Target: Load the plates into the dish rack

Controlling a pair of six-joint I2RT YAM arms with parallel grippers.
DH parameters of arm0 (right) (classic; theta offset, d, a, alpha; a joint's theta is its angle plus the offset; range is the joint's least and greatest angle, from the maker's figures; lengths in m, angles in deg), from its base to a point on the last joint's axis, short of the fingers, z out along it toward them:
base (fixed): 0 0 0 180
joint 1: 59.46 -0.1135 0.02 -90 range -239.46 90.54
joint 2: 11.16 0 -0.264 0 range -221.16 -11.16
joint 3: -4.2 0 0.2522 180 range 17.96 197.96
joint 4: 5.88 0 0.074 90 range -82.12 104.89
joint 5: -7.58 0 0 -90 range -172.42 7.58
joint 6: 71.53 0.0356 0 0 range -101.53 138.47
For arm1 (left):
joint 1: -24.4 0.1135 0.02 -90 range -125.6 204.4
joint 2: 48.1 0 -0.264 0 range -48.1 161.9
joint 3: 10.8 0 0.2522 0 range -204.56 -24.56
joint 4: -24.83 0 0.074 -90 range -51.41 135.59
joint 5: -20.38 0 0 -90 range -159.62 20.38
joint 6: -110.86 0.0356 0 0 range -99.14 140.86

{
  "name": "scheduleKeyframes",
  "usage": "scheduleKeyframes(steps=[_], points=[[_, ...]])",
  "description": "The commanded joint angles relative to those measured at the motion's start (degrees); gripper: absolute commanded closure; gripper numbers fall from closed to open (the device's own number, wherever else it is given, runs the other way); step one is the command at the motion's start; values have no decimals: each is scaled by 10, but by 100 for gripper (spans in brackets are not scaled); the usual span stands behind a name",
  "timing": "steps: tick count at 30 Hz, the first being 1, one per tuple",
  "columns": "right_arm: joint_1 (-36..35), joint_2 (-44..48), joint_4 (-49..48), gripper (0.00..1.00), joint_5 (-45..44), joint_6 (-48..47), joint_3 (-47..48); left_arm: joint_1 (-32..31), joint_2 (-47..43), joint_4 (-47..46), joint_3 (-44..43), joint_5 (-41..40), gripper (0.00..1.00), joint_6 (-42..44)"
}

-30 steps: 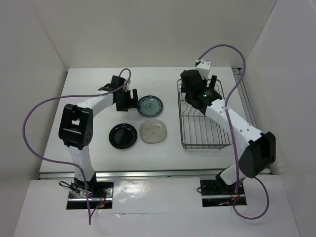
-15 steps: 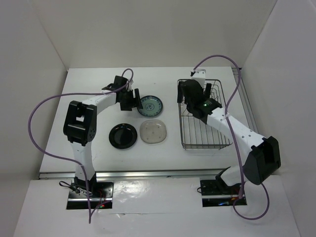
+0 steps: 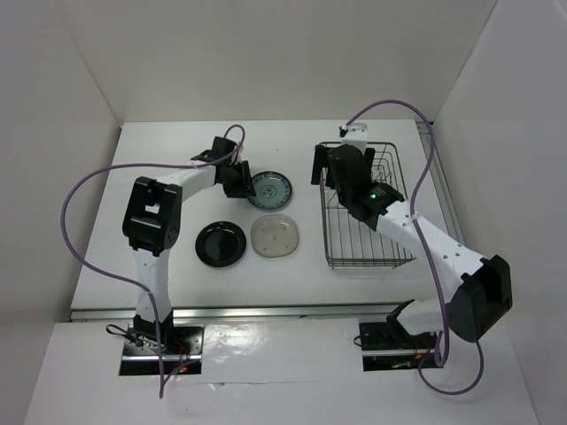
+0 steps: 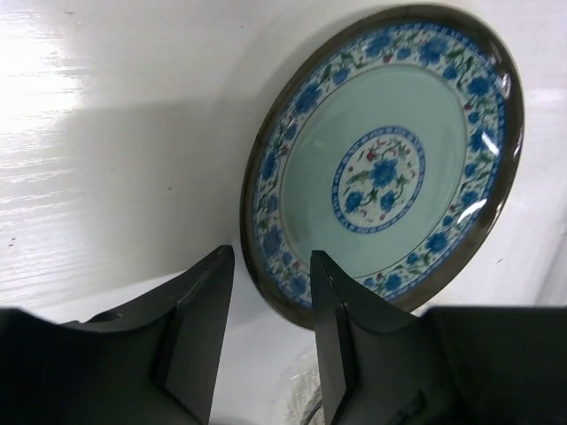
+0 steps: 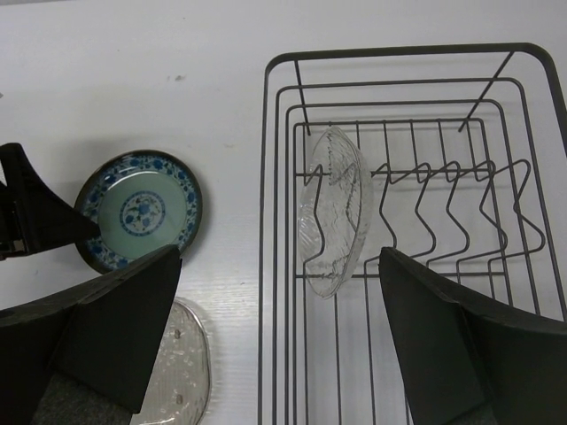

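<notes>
The blue-patterned plate lies on the white table. My left gripper is at its left edge, open, with the plate's near rim between the two fingers. The black plate and the pale beige plate lie side by side nearer the arms. The clear glass plate stands on edge among the prongs of the dish rack. My right gripper hovers over the far left of the rack, wide open and empty.
The rack stands on the right half of the table, its right side near the table's right edge. White walls enclose the table at the back and on both sides. Purple cables arch over both arms.
My left gripper has moved right up to the blue plate's rim. My right gripper has shifted left and slightly toward the rack's near side.
</notes>
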Motion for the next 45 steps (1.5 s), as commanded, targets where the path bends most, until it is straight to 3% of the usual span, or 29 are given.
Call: scheduleKeyframes(steps=[1,3,5,6,7,9,10,11,14,19,23,27,31,37,45], points=[[-10,32,-31,0,2,-5,-2,-2,21,7,-24,-10,48,-2],[-10,38,-30,0,2,-10,-7,-2,21,7,-24,-10,48,-2],[-10,38,-30,0,2,-10,-7,-2,27,7,-29,-10,54,-2],[-10,44,-30,0,2,-10,-13,-2,27,7,-30,-10,62,-8],[-10,44,-30,0,2,-10,-13,-2,32,7,-30,-10,78,-8],[-10,44,-30,0,2,-10,-20,-2,32,12,-35,-10,81,-8],[-10,44,-30,0,2,-10,-20,-2,37,13,-35,-15,87,-8],[-10,44,-30,0,2,-10,-20,-2,37,20,-43,-15,100,-8],[-10,44,-50,0,26,-23,-32,-2,43,38,-57,-41,100,-8],[30,44,-133,0,242,-67,-58,12,-47,38,-52,-68,100,-8],[57,34,-196,0,404,-95,-66,27,-149,3,-27,-24,100,16],[77,-2,-218,0,452,-102,-43,34,-226,-45,13,21,100,42],[116,-23,-293,0,591,-102,-57,34,-268,-81,43,86,100,56],[151,-42,-344,0,653,-83,-57,34,-323,-183,120,209,100,61],[169,-71,-365,2,681,-59,-51,34,-362,-271,164,286,100,51]])
